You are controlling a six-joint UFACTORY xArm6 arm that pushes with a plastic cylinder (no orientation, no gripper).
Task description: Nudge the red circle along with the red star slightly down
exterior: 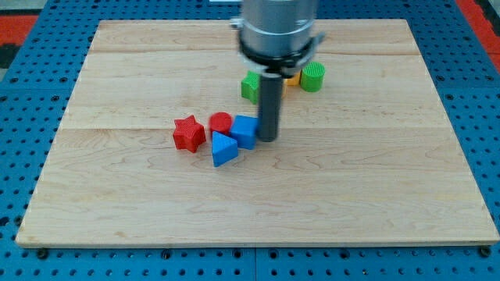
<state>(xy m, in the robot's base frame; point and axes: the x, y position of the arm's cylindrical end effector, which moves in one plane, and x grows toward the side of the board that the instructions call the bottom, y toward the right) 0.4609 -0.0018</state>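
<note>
No gripper, only my tip (268, 140), touching blue cube (245, 131); red circle (220, 122) beyond cube, view's left, red star (188, 133) farther left.

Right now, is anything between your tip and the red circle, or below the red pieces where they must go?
Yes. My tip sits at the blue cube's right side, and that cube lies between it and the red circle. The blue triangular block sits just below the circle. Below the red star nothing visible blocks.
</note>
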